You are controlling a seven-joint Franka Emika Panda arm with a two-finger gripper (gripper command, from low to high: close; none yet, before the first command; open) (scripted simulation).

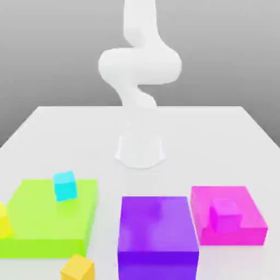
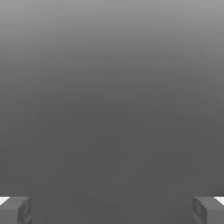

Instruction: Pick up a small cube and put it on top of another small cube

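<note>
Two fingertips are nearest to you in the hand view, and they belong to your gripper [image 2: 112, 211]: it is spread wide, with nothing between the fingertips and nothing touched, against plain grey. The exterior view gives you what the hand view does not, the cubes and blocks. Closest there, you have an orange cube [image 1: 77, 268] at the lower edge, partly cut off, just in front of the flat green block [image 1: 52, 210], and a big purple block [image 1: 157, 224] near the middle. On the exterior view's left, a yellow cube [image 1: 4, 221] is cut by the picture's edge, at the green block. On the exterior view's right, you can see a magenta cube [image 1: 226, 215] on top of a flat pink block [image 1: 254, 219]. A little farther back, a cyan cube [image 1: 65, 187] sits at the green block's far edge, slightly turned. Beyond them all, your white arm [image 1: 140, 68] rises from its base [image 1: 140, 150] on the pale table [image 1: 202, 142].
</note>
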